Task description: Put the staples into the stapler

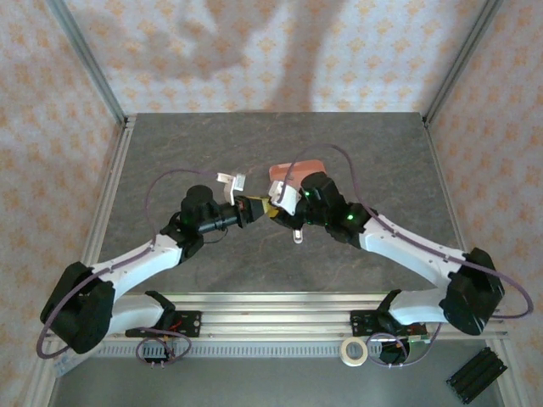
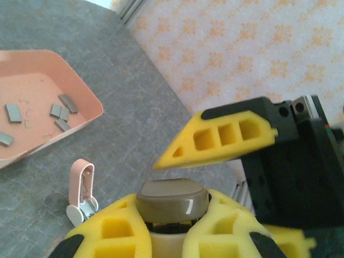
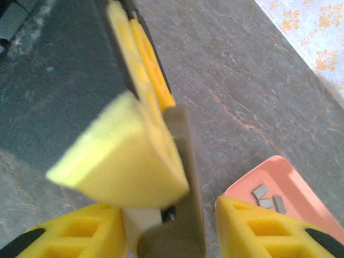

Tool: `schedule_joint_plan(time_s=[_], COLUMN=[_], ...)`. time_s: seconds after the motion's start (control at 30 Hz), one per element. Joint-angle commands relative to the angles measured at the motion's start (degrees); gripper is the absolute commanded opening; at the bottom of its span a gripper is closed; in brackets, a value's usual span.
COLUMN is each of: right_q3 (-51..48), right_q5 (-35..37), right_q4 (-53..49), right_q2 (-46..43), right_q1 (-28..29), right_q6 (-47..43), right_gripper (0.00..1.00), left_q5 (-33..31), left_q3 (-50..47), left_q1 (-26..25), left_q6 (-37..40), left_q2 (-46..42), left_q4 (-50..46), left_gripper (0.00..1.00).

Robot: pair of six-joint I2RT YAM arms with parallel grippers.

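Above grey table (image 1: 382, 170), the stapler (image 2: 172, 200) sits clamped in left gripper (image 1: 257, 209).

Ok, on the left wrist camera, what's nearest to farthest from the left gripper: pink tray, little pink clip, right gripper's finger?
1. Right gripper's finger, just above the left gripper.
2. Little pink clip, lying on the table to the lower left.
3. Pink tray, upper left, staples inside.
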Motion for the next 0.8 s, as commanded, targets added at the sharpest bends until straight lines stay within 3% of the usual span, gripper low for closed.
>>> schedule_joint_plan(time_s=[0.0, 0.13, 0.37, 0.77], right_q3=[-1.51, -3.94, -0.24, 6.28], right_q5=[-5.85, -10.93, -17.70, -26.82], right_q4=[0.22, -3.25, -13.56, -21.24], right_q2=[-6.71, -11.93, -10.92, -4.49], right_q1=[-2.70, -4.92, -5.29, -5.29], right_q6=[5.63, 6.96, 1.70, -7.26], right_gripper=[0.50, 0.61, 0.64, 0.59], left_q5=[0.36, 4.32, 12.51, 19.20], left_q3=[-2.20, -4.05, -4.17, -3.68], left_q1=[-0.22, -0.19, -0.21, -0.21], left_q6=[13.84, 24.28, 35.29, 35.19], left_q2=[-3.18, -5.09, -6.44, -5.07], left_q4=[1.96, 2.93, 1.92, 7.46], left_gripper=[0.00, 0.00, 0.00, 0.00])
